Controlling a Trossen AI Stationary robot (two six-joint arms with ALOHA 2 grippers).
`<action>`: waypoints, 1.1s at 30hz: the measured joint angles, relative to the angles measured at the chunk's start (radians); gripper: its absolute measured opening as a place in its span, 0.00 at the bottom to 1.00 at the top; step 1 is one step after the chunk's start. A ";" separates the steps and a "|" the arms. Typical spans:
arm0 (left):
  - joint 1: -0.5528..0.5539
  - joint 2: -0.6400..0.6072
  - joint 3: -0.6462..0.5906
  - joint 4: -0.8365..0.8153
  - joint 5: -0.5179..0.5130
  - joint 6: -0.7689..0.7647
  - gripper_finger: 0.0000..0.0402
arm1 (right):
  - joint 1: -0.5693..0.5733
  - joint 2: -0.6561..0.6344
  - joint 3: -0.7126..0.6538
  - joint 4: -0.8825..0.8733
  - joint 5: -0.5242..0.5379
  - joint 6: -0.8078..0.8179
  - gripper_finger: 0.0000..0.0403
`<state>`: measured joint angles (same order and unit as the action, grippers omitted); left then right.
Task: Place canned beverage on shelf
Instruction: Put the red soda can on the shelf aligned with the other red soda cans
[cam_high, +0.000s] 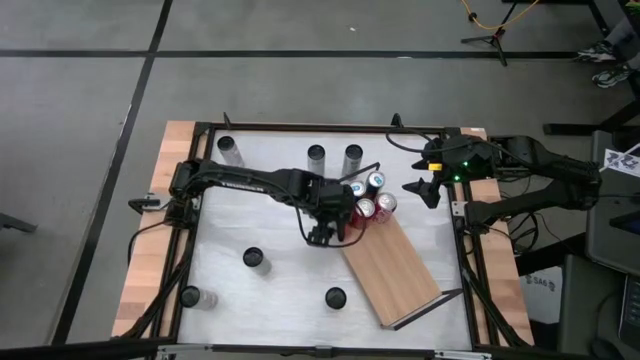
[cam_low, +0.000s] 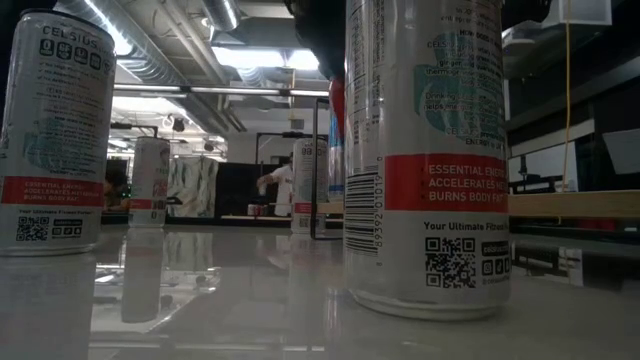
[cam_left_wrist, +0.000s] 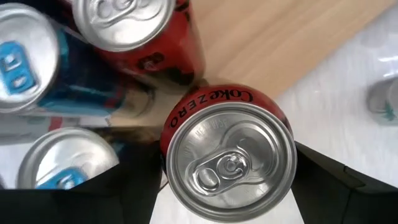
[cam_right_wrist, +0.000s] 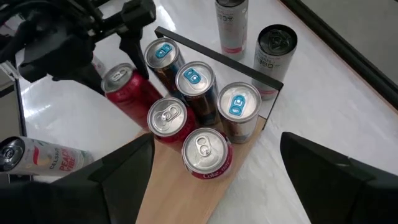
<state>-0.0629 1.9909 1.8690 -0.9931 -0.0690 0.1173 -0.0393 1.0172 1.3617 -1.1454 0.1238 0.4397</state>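
Observation:
The shelf (cam_high: 400, 265) is a light-wood board raised slantwise above the white table, right of centre, with a black wire rail (cam_right_wrist: 217, 56) at its far end. Several cans stand in a cluster at that end, some blue-tabbed (cam_right_wrist: 193, 78) and some red (cam_right_wrist: 205, 149). My left gripper (cam_high: 322, 232) is shut on a red Coke Zero can (cam_left_wrist: 230, 158) at the board's left edge, next to the cluster. My right gripper (cam_high: 425, 190) hangs open above the table's far right with nothing between its fingers (cam_right_wrist: 118, 180). My left gripper has the Coke Zero can between its two fingers, one on each opposite side wall (cam_left_wrist: 168, 134) below the top rim. The fingers come from above, slanting down. In the right wrist view the can (cam_right_wrist: 122, 84) leans. Whether its base rests on anything is hidden.
Tall silver cans stand about the table: at the far side (cam_high: 316, 155), (cam_high: 352, 158), (cam_high: 228, 150) and near the front (cam_high: 253, 258), (cam_high: 335, 297), (cam_high: 190, 296). Black frame rails (cam_high: 468, 270) run along the table's edges. A person (cam_low: 285, 185) stands far off in the room.

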 joint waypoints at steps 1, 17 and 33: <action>0.001 0.003 0.000 0.001 -0.003 0.000 0.71 | 0.000 0.000 0.000 0.000 0.000 0.000 0.84; 0.003 0.008 -0.001 0.006 -0.022 -0.002 0.71 | 0.000 0.000 0.000 0.000 0.000 0.000 0.84; 0.003 0.007 -0.001 0.006 -0.023 -0.004 0.78 | 0.000 0.000 0.000 0.000 0.000 0.000 0.84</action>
<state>-0.0601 1.9984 1.8683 -0.9867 -0.0921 0.1135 -0.0391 1.0172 1.3617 -1.1458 0.1234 0.4396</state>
